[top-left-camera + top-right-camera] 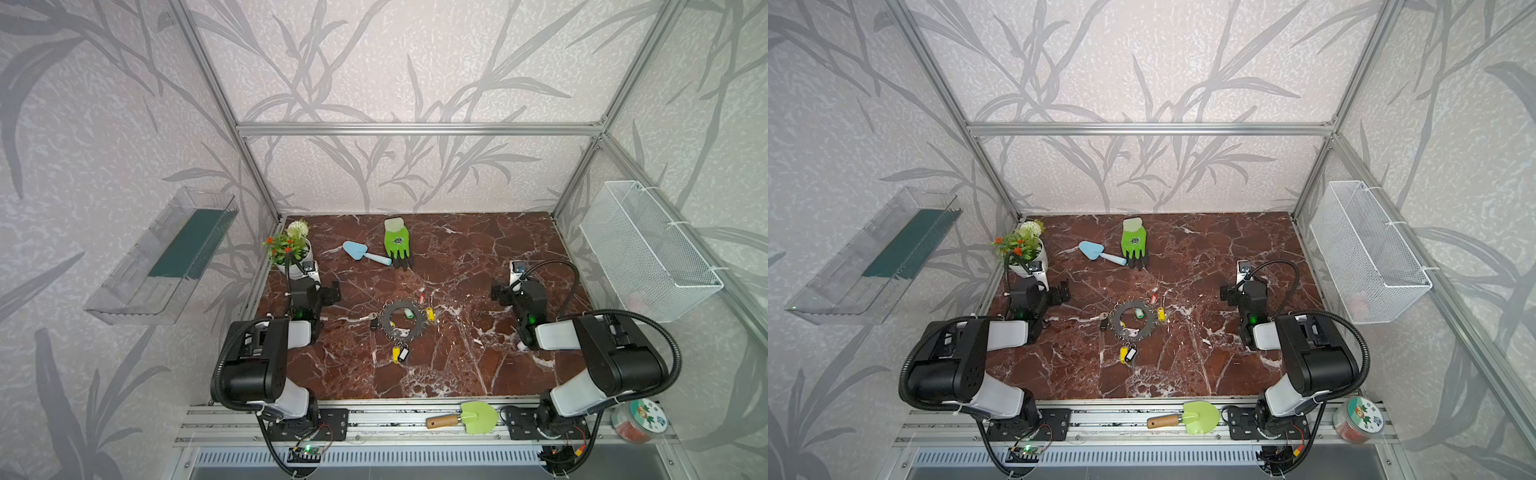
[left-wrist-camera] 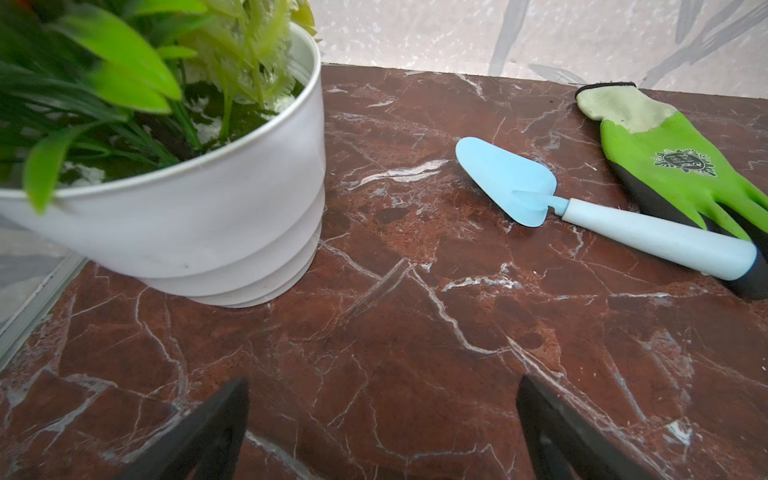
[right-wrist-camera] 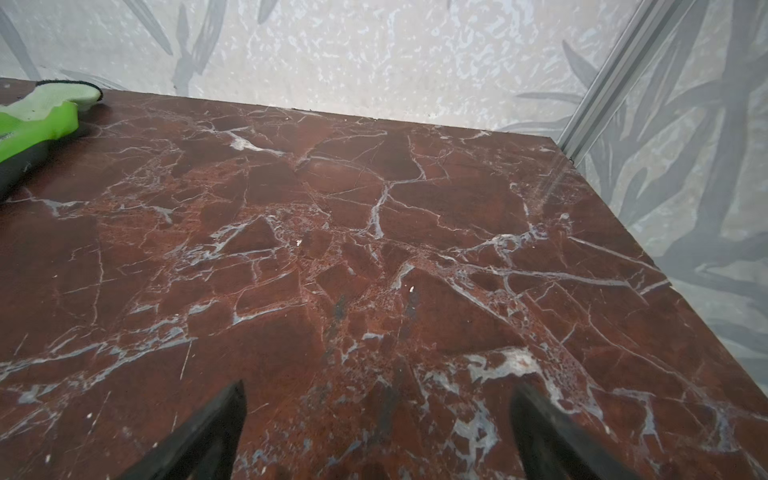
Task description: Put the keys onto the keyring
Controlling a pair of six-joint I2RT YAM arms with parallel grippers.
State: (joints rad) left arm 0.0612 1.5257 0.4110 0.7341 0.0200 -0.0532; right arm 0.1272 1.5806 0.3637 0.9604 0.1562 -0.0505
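The grey keyring (image 1: 388, 321) (image 1: 1116, 321) lies flat mid-table in both top views. The keys lie around it: a green tag (image 1: 409, 312) in its open centre, a yellow one (image 1: 430, 314) at its right rim, a red one (image 1: 421, 296) behind, a black one (image 1: 374, 324) at its left, and a yellow (image 1: 396, 354) and a black tag (image 1: 404, 353) in front. I cannot tell which are hooked on. My left gripper (image 1: 333, 291) (image 2: 382, 390) hovers open and empty left of the ring. My right gripper (image 1: 496, 291) (image 3: 376, 390) is open and empty to its right.
A white plant pot (image 1: 300, 257) (image 2: 208, 216) stands just behind the left gripper. A blue trowel (image 1: 365, 252) and a green glove (image 1: 397, 243) lie at the back. A green trowel (image 1: 465, 417) and a jar (image 1: 638, 419) sit on the front rail. A wire basket (image 1: 648, 249) hangs on the right wall.
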